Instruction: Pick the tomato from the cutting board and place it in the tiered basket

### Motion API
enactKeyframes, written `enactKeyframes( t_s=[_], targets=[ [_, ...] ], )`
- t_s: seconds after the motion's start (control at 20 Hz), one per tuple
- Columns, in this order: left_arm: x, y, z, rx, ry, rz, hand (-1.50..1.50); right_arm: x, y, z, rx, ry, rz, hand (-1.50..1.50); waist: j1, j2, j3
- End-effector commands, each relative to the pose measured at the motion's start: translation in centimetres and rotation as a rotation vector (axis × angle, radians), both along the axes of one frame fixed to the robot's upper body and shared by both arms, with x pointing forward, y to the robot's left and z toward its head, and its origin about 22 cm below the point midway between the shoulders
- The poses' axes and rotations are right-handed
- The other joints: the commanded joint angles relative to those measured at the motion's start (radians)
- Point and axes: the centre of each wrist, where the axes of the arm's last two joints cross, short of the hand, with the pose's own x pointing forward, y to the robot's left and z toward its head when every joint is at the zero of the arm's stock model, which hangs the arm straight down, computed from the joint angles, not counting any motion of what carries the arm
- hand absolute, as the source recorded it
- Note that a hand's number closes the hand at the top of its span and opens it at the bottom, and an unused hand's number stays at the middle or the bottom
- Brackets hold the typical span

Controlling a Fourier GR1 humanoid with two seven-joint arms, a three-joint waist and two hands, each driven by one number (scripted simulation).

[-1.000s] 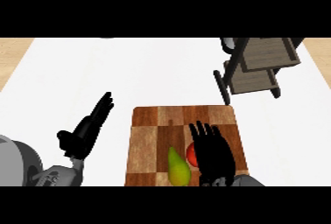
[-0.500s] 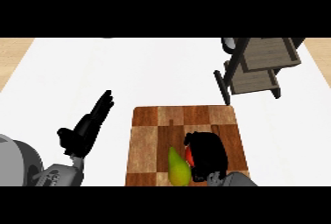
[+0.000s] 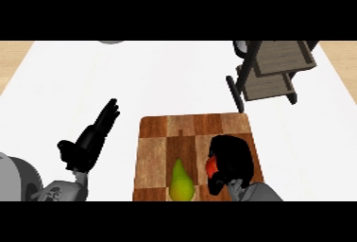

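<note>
Curled much as a moment earlier, the right hand (image 3: pixel 230 158) now sits hunched over the tomato (image 3: pixel 211 166) on the right half of the cutting board (image 3: pixel 160 142), where half a second ago its fingers were already folded and a second ago they lay flat and straight. Its black fingers wrap down over the fruit from above and from the far side, so that only a red sliver shows at the hand's left edge, tucked between the fingers and the thumb. The tomato stays on the board's near right part; whether it has left the wood cannot be told.

Just to its left lies a green pear (image 3: pixel 181 180), stem end pointing away from the robot, close to the hand but apart from it.

On the white counter (image 3: pixel 140 75) to the left of the board, the left hand (image 3: pixel 90 139) rests open, fingers straight and pointing to the far right, holding nothing and in much the same place as before.

Far right on the counter stands the tiered basket (image 3: pixel 275 68), its brown trays on a dark frame, well apart from the tomato.
</note>
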Motion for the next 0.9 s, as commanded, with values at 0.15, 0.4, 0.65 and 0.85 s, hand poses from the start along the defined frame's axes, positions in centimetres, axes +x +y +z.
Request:
enactKeyframes(
  t_s=[0.15,0.4,0.65,0.85],
  targets=[
    [-1.6,3.1,-1.1,0.023,0.049,0.135,0.00,2.1,-10.6,0.3,-0.126,0.033,-0.852,1.50,-0.151,-0.032,-0.010],
    [-1.8,2.9,-1.0,0.016,0.041,0.129,0.00,1.5,-13.5,4.3,-0.163,-0.090,-1.060,1.50,-0.128,-0.035,-0.012],
    [-1.4,3.1,-0.7,0.012,0.036,0.118,0.00,0.2,-13.4,12.2,0.017,-0.414,-1.126,1.50,-0.101,-0.035,-0.012],
    [-1.2,2.0,-0.1,0.018,0.021,0.050,0.00,-1.1,-12.6,18.4,0.069,-0.688,-1.146,1.50,-0.038,-0.024,-0.010]
  ],
)
